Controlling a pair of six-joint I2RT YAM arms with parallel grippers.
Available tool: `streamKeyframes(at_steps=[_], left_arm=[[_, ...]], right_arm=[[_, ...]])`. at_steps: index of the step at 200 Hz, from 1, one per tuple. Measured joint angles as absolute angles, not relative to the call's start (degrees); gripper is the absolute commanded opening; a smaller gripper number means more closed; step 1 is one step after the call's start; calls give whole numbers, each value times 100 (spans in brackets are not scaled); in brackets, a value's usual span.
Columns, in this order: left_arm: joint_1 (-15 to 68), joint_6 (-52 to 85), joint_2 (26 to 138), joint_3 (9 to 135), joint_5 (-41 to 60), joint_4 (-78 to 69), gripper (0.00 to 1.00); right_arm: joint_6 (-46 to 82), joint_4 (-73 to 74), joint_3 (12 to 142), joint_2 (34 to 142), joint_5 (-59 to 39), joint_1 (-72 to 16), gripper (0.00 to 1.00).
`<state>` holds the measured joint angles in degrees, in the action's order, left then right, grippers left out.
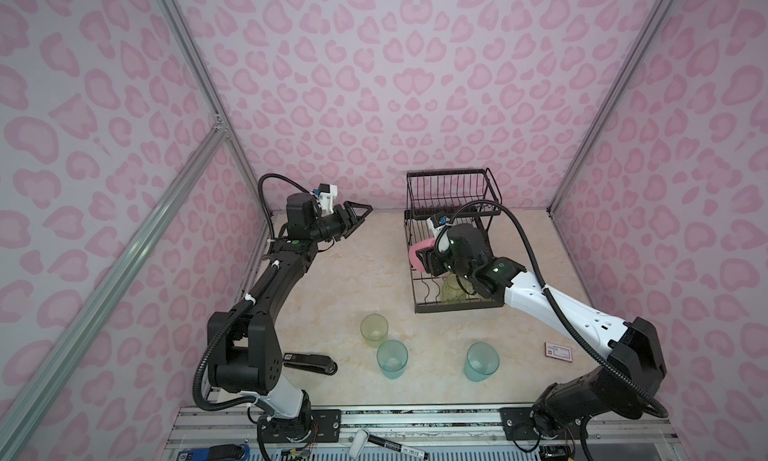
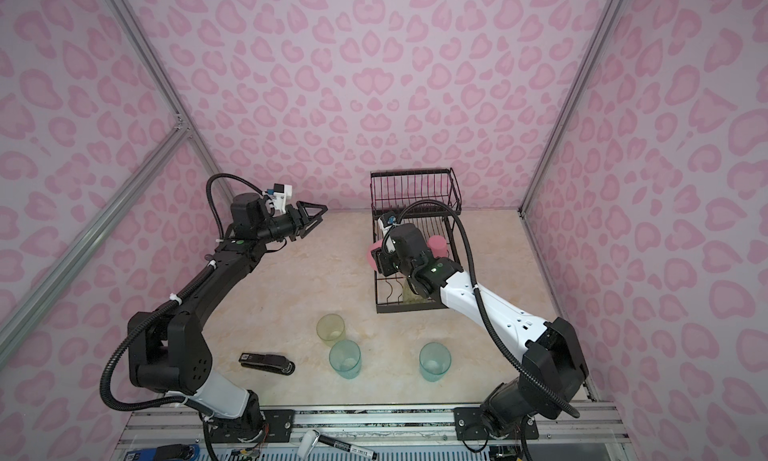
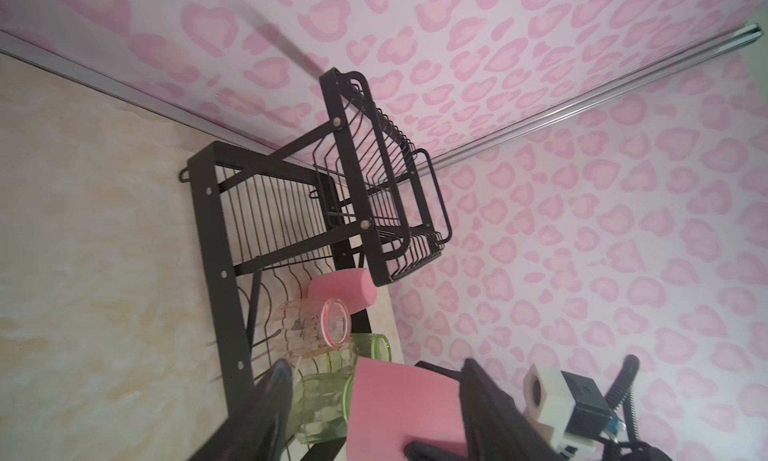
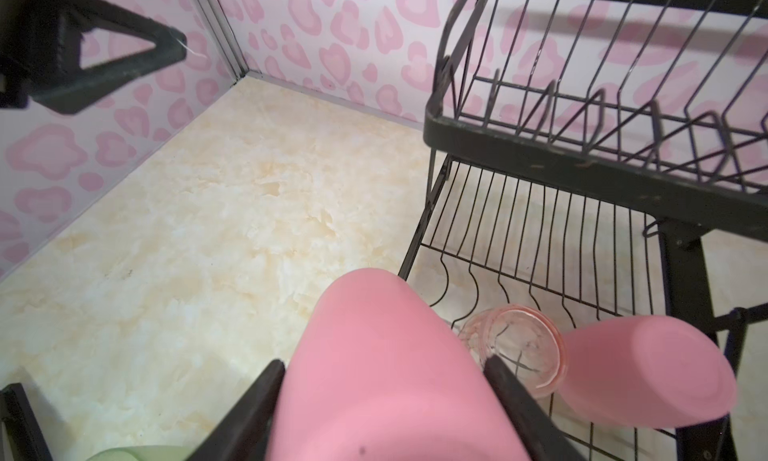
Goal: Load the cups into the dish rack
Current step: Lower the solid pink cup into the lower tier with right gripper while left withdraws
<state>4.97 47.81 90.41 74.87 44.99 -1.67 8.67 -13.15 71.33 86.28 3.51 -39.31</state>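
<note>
Opaque pink plastic cup point(image 4: 395, 396) is gripped by right end effector point(image 4: 384, 365); release low onto black wire rack point(image 1: 449, 174) is advised.

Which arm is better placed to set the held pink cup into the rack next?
Right. The right gripper clamps the pink cup at the dish rack's edge; the left gripper is open, empty, away from it.

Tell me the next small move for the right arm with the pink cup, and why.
Probably lower it onto the free wires of the dish rack's lower tier. The right end effector is shut on the pink cup, held at that tier's edge; a clear cup and a second pink cup already lie beside it.
</note>
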Motion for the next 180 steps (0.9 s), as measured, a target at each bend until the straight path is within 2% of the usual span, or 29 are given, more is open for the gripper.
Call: streamKeyframes(at_steps=[41, 76, 125, 180], left_arm=[[316, 3795, 8648, 7605, 3715, 1361, 70], [322, 3267, 8451, 7443, 2958, 2091, 71], [322, 2786, 8211, 7282, 2069, 2558, 73], [322, 2589, 8132, 7196, 1804, 2602, 73]], right_arm=[[814, -1487, 7061, 8790, 762, -3966, 53], [794, -1599, 7122, 8993, 928, -4027, 52], [744, -1691, 7363, 9299, 1170, -4123, 52], [694, -2045, 7664, 9662, 1396, -4265, 52]])
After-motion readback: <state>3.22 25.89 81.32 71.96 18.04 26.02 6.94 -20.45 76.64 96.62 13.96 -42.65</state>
